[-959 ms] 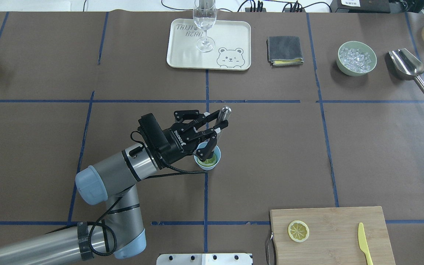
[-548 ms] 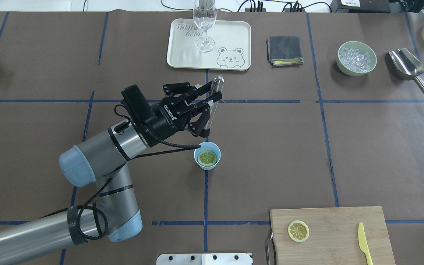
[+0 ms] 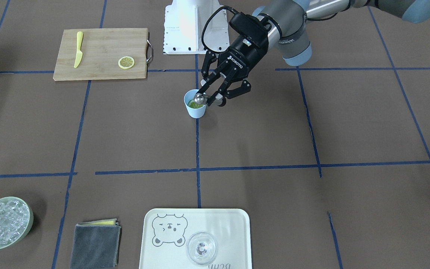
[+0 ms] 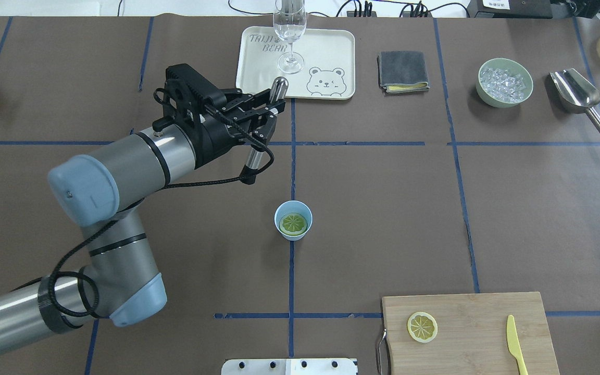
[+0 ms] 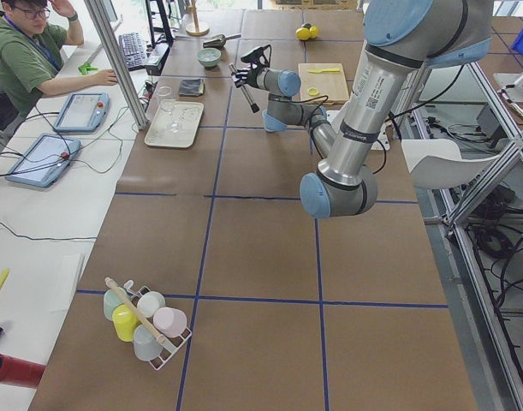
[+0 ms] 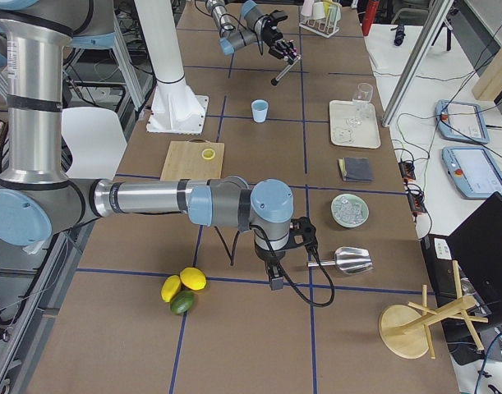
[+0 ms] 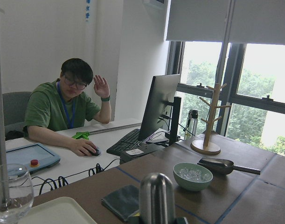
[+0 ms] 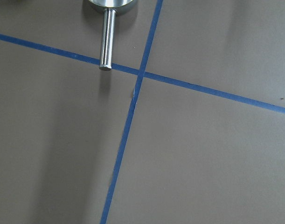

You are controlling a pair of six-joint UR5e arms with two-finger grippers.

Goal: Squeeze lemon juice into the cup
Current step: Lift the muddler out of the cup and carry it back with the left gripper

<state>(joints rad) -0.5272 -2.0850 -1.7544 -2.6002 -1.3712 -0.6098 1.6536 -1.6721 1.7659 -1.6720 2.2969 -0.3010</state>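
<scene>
The light blue cup [image 4: 293,211] stands near the table's middle with a lemon slice [image 4: 294,224] lying flat inside it; the cup also shows in the front view [image 3: 196,112]. A second lemon slice [image 4: 422,327] lies on the wooden cutting board [image 4: 466,312]. My left gripper [image 4: 265,123] is shut on a silver metal muddler rod [image 4: 278,87], held tilted above the table, beyond the cup and to its left, apart from it. My right gripper [image 6: 274,275] shows only in the right side view, low by the scoop; it is open.
A cream tray [image 4: 326,52] with a clear glass [image 4: 289,26] lies just beyond the left gripper. A grey cloth [image 4: 402,70], a green bowl of ice [image 4: 504,83] and a steel scoop [image 4: 576,94] stand at the back right. A yellow knife [image 4: 513,344] lies on the board.
My left gripper lifted the muddler out of the cup and carried it away to the far left, toward the tray. The lemon slice stays in the cup.
</scene>
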